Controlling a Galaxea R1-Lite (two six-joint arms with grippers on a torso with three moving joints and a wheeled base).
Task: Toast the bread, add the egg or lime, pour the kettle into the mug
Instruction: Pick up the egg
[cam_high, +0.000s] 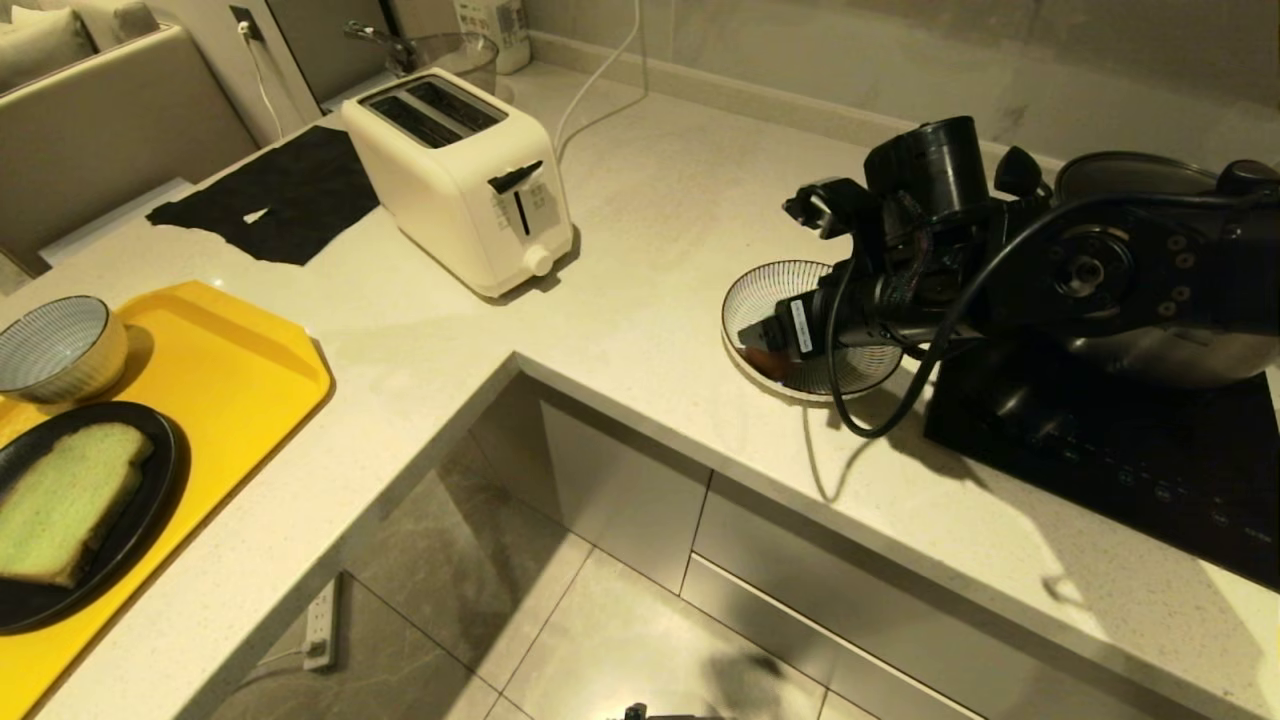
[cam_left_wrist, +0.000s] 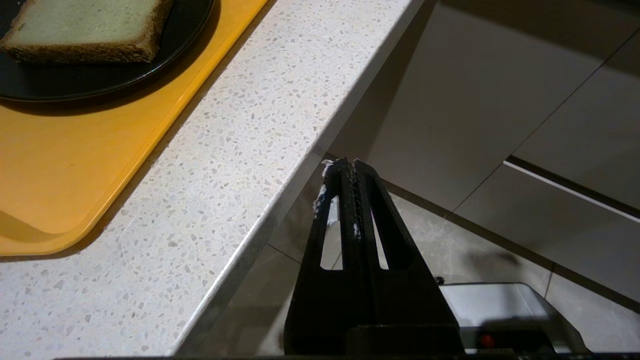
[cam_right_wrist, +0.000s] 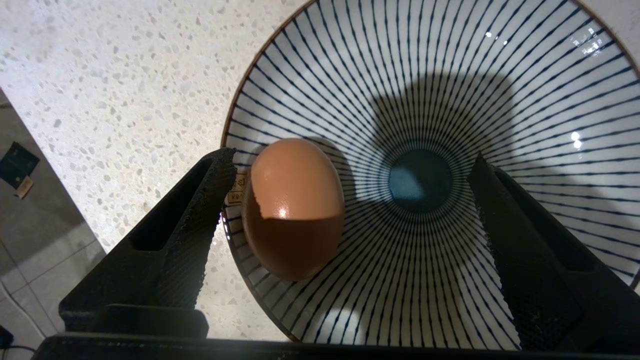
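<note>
Warm, fairly dim light from above; the right arm (cam_high: 1050, 270) throws a hard cable shadow on the countertop (cam_high: 650, 300); a sharp shadow line crosses the egg (cam_right_wrist: 294, 207) — glints spot the striped bowl (cam_right_wrist: 500, 75); all views are sharp.

Bread (cam_high: 62, 500): one thick slice, pale green crumb, tan-brown crust, lying flat on a black plate (cam_high: 150, 500) at the near end of a yellow tray (cam_high: 240, 380) on the table.

Egg (cam_right_wrist: 294, 207): smooth, orange-brown, whole, lying on its side on the inner slope of a blue-and-white striped bowl (cam_right_wrist: 450, 75), near the rim.
</note>
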